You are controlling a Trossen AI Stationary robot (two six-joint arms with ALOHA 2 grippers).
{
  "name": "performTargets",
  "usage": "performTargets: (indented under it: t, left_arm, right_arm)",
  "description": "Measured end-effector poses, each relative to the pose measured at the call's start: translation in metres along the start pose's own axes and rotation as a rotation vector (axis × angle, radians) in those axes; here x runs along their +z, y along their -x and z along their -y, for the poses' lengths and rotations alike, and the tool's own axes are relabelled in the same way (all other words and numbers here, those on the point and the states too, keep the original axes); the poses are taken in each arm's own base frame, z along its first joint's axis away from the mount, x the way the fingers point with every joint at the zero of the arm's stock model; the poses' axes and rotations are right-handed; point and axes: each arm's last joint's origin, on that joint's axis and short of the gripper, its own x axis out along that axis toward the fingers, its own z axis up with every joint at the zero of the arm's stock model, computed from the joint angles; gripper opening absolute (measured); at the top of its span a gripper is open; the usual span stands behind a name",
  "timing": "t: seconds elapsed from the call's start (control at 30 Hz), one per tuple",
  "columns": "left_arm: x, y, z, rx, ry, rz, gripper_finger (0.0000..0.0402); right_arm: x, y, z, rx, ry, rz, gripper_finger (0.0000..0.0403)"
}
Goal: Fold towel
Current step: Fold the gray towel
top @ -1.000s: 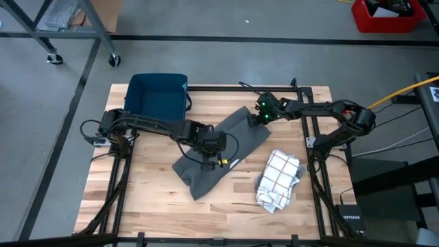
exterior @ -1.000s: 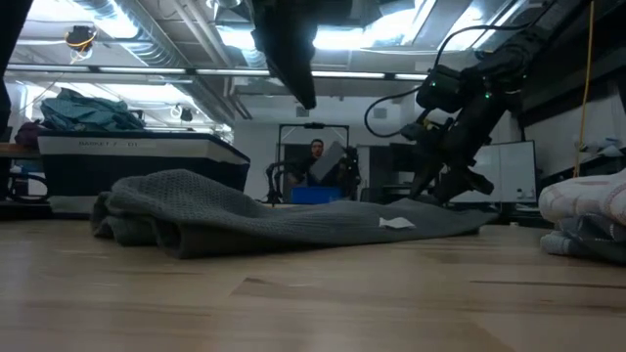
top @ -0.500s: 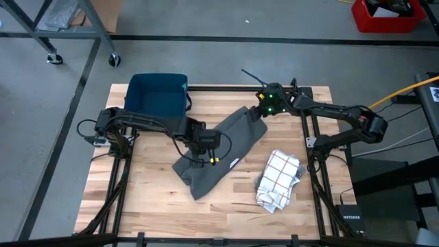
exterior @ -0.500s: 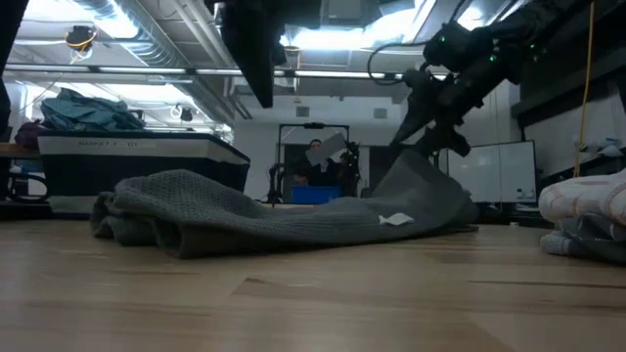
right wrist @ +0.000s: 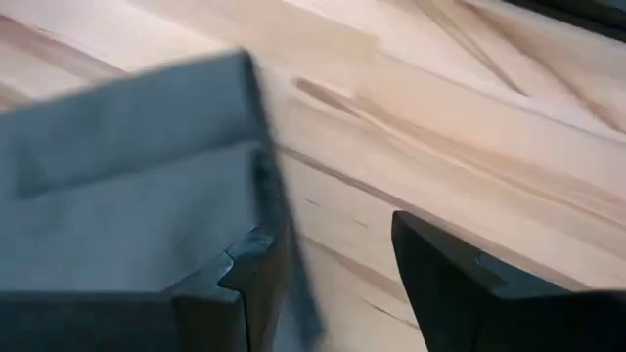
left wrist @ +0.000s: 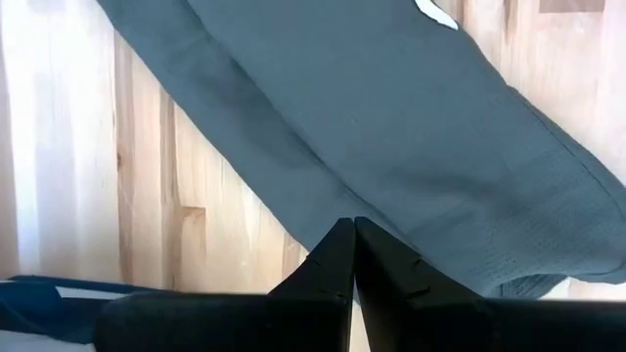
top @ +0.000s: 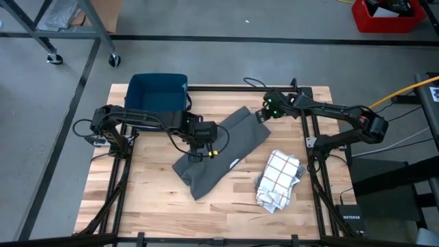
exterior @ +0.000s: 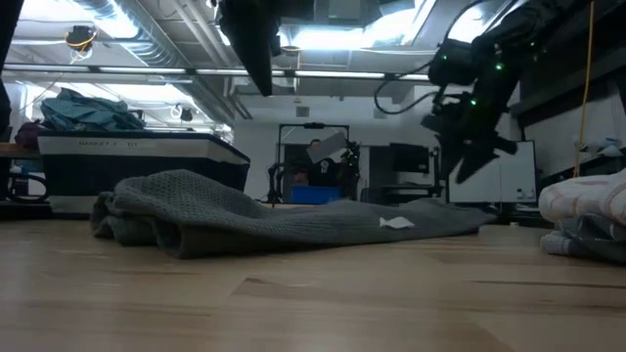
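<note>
Barely begun, by the look of it: gray towel (top: 218,148) lying folded over lengthwise on the desk (top: 137,199), bunched at the end below the left gripper (top: 200,140), lengthwise fold made, further folding left to do. Long axis diagonal across the desk, from that bunched end up to the corner just beside the right gripper (top: 264,113). Left fingers (left wrist: 337,256) pressed shut on nothing, above the cloth's edge; right fingers (right wrist: 445,269) parted, empty, corner just beside them, unheld.
</note>
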Motion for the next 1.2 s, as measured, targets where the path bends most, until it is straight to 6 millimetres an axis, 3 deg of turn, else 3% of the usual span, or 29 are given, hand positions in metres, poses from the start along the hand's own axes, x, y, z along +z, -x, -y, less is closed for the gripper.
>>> performTargets:
  t: [0.13,0.33,0.53,0.73,1.07,1.2]
  left_arm:
    - [-0.003,0.0,-0.004,0.007,0.018,-0.036,0.0002]
    - [-0.017,-0.008,0.0,0.021,0.096,-0.151,0.0001]
    - [-0.034,-0.039,0.019,0.024,0.135,-0.195,0.0001]
    - [-0.052,-0.079,0.035,0.016,0.192,-0.154,0.0001]
    - [-0.08,-0.111,0.044,0.023,0.269,-0.173,0.0001]
    - [-0.084,-0.117,0.057,-0.063,0.28,-0.15,0.0001]
  right_arm:
    - [-0.001,0.001,-0.002,0.07,0.057,-0.037,0.0186]
    - [-0.014,0.007,-0.032,0.316,0.138,-0.105,0.0186]
    - [-0.041,0.016,-0.064,0.317,0.181,-0.105,0.0186]
    - [-0.056,0.02,-0.078,0.252,0.143,-0.065,0.0186]
    - [-0.069,-0.018,-0.09,0.163,0.136,-0.138,0.0186]
    - [-0.074,-0.034,-0.093,0.134,0.145,-0.161,0.0186]
